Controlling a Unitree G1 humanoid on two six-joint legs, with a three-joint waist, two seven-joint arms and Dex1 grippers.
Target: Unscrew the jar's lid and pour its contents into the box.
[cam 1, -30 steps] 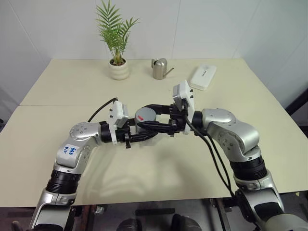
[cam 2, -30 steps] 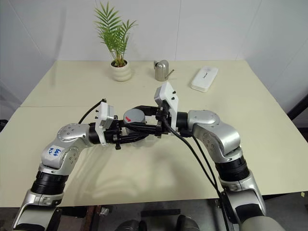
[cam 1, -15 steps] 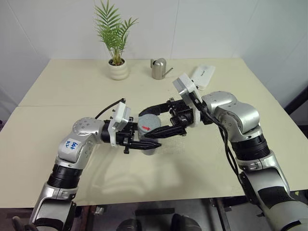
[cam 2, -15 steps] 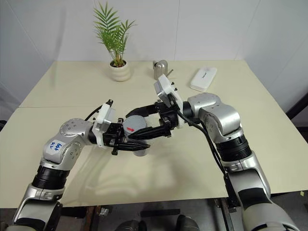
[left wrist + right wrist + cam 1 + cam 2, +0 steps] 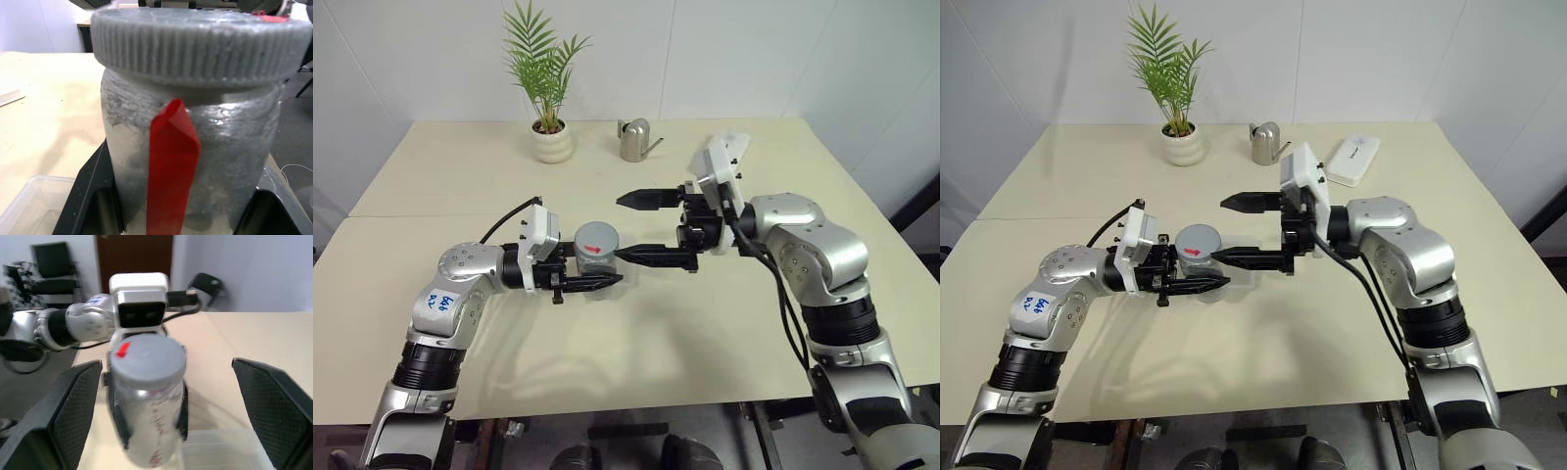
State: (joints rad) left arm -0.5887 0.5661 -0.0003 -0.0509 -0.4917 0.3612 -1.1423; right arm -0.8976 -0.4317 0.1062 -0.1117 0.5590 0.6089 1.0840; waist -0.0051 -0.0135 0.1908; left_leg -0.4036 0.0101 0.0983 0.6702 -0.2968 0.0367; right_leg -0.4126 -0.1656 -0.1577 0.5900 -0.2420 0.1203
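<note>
Pale walls back a cream table (image 5: 460, 186) that carries a potted palm (image 5: 548, 83), a silver watering can (image 5: 636, 140) and a white oblong case (image 5: 1352, 160) along its far edge. Seen from the head, the left gripper (image 5: 597, 281) is clamped on the jar (image 5: 596, 257), held upright above the tabletop with its long axis vertical and the grey lid (image 5: 596, 238) still on top, red mark facing up. From that lid the right gripper (image 5: 631, 226) lies at about three o'clock, level and pointing back toward the jar, jaws spread wide and empty: one finger near the lid's rim, the other out at roughly one o'clock, well apart from it. From the left wrist, the jar fills the space between that gripper's black fingers (image 5: 88, 196), red label strip facing the camera, ribbed lid above; a corner of the clear box (image 5: 29, 205) shows below at about seven o'clock. From the right wrist, the jar stands upright between the two wide-spread fingers (image 5: 73, 406), nearer the left one, touching neither, with the box rim (image 5: 220, 440) beneath. My reading is that the right gripper is the one to close on the lid, and it must advance straight ahead so the lid sits between its fingers. I cannot make out the contents.
</note>
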